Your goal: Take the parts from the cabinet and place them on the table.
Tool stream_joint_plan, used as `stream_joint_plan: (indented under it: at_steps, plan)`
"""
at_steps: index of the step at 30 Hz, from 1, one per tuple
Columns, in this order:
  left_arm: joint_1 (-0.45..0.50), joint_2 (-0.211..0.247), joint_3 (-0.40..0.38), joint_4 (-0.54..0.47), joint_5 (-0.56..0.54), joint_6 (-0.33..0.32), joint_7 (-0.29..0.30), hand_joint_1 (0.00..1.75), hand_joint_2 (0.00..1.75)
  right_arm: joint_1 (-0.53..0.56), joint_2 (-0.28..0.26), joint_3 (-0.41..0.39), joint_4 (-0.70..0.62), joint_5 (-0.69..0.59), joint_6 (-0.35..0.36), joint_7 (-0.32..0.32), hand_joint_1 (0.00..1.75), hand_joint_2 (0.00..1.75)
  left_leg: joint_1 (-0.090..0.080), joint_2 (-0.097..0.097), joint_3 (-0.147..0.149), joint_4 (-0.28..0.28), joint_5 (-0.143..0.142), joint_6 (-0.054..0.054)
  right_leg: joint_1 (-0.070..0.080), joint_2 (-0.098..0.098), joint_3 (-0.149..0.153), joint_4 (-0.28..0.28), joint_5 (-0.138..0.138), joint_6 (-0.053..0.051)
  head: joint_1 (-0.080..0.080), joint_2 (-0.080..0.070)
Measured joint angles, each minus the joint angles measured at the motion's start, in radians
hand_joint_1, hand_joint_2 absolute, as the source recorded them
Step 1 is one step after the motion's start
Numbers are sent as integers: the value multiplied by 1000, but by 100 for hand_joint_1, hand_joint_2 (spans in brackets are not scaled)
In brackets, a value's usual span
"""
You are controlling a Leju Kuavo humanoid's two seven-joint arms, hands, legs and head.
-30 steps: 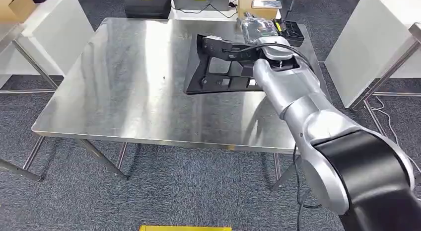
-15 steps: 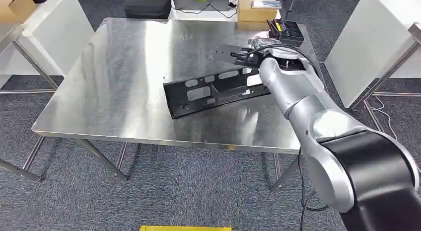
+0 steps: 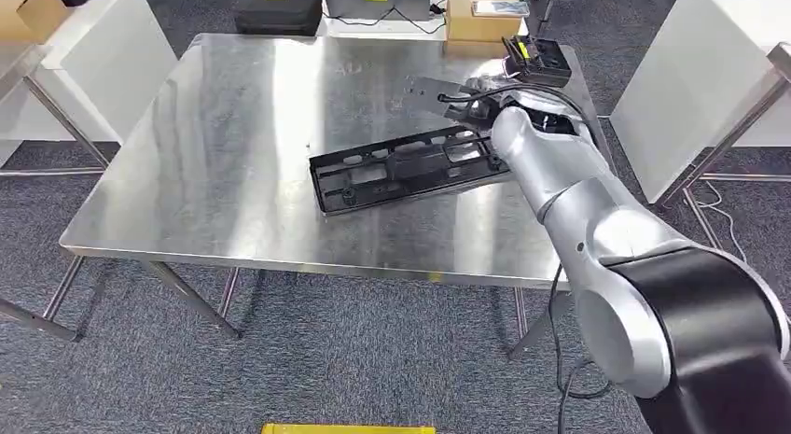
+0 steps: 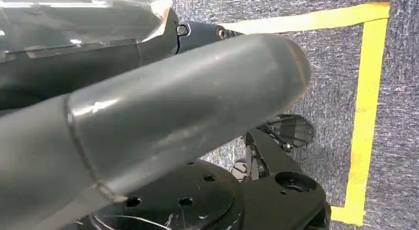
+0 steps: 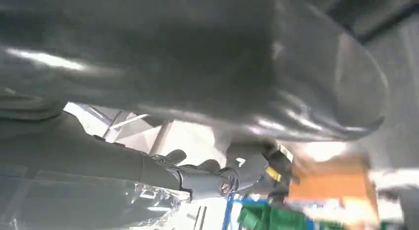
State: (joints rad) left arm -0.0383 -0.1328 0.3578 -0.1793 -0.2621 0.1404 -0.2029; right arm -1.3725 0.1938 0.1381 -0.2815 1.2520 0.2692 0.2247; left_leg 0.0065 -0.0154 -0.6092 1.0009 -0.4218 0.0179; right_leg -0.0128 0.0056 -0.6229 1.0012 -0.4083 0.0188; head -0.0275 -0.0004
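A long black plastic part (image 3: 401, 168) lies flat on the steel table (image 3: 233, 126), right of the middle, slanting up toward the right. Its right end runs under my right forearm. My right hand (image 3: 480, 103), wrapped in clear plastic, hovers just beyond that end, largely hidden by the arm. In the right wrist view the thick thumb (image 5: 197, 67) and the darker fingers (image 5: 217, 183) stand apart, with only background between them. My left hand (image 4: 163, 106) hangs by my side over the carpet, fingers straight, holding nothing.
At the table's far edge stand a black case (image 3: 277, 9), a cardboard box (image 3: 480, 19) and a black tray of tools (image 3: 536, 59). White panels flank the table on both sides. Yellow tape (image 4: 365, 111) marks the carpet.
The part, held up and tilted over the table a second ago, came down, turned lengthwise and now lies flat. My right arm has shifted slightly to the right.
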Motion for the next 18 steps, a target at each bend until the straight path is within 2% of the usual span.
stream_joint_plan:
  at_steps: [3,11,12,18]
  plan:
    - [0,-1,6,0,-11,21,-8,0,0,-3,0,-6,0,9,-72,-12,0,0,0,0,0,0,0,0,0,0,0,0,0,0,0,0]
    - [0,-7,27,0,5,30,-4,0,0,-4,2,-8,0,21,-116,-22,0,0,0,0,0,0,0,0,0,0,0,0,0,0,0,0]
    - [0,-8,32,0,10,33,5,0,0,-4,5,-8,0,22,-116,-23,0,0,-2,0,-3,6,-3,4,-4,0,0,-1,1,1,0,0]
    - [0,-11,50,0,12,17,5,0,0,-4,11,-8,0,32,-117,-25,0,0,-3,0,-6,14,-9,15,-4,0,1,-1,1,3,0,0]
